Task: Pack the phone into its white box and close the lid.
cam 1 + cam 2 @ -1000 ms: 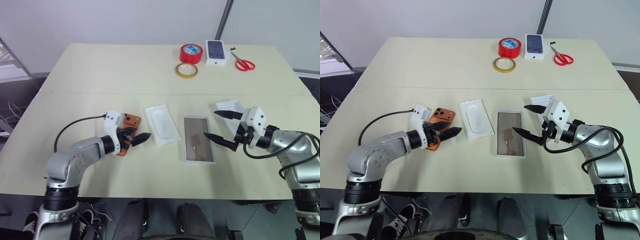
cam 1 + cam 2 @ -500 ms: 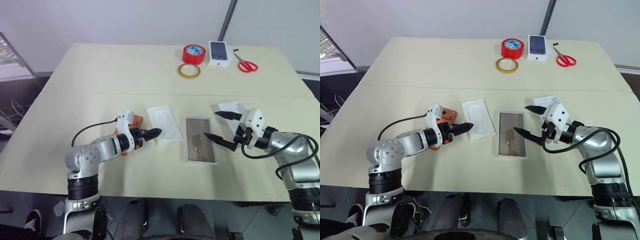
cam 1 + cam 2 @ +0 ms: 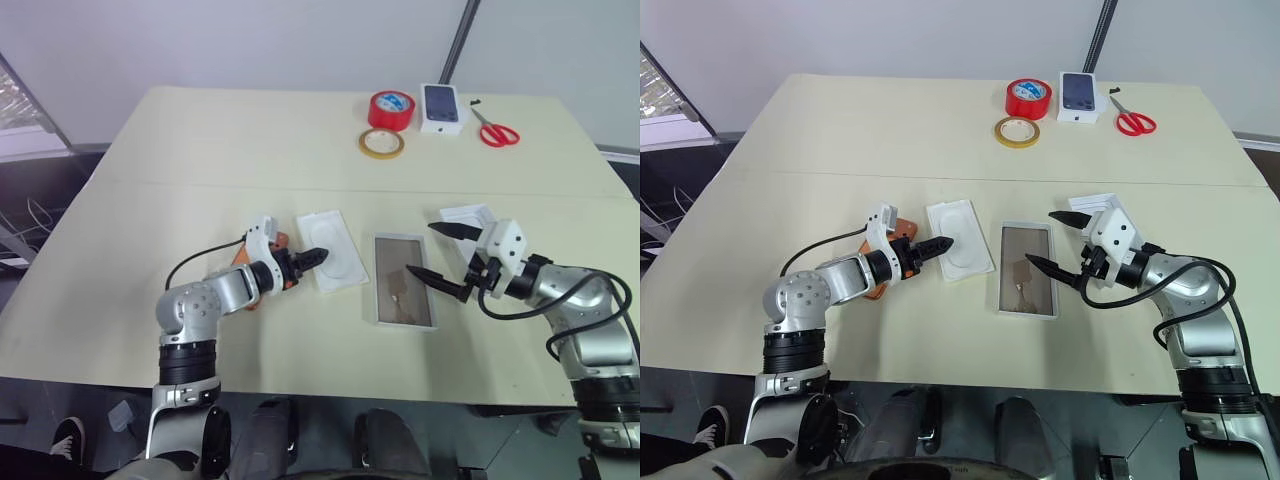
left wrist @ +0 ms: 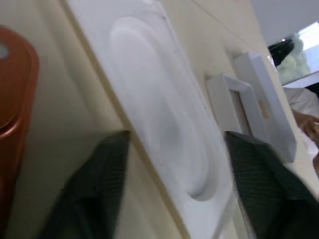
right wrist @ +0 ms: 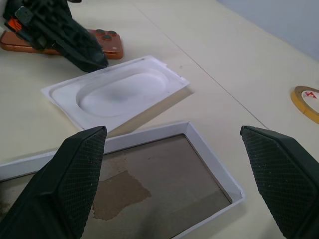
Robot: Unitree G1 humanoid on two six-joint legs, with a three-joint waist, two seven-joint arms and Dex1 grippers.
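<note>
The orange phone (image 5: 107,47) lies flat at the left of the table, partly hidden behind my left arm. My left gripper (image 3: 315,256) has its tips at the left edge of a thin white insert (image 3: 337,250); its fingers (image 4: 84,199) stand apart on either side of that edge. The white box (image 3: 375,285), a shallow tray with a grey-brown floor, lies to the right of the insert with nothing in it. My right gripper (image 3: 421,248) hovers open at the tray's right side. The white lid (image 3: 467,214) lies just behind it.
At the far edge stand a red tape roll (image 3: 391,108), a yellow tape ring (image 3: 381,143), a small white box with a phone picture (image 3: 441,107) and red scissors (image 3: 497,132). A table seam (image 3: 150,183) runs across the middle.
My left gripper has moved right, from over the phone to the insert's left edge, and its fingers have drawn closer together. The right gripper has kept still. The view has shifted slightly.
</note>
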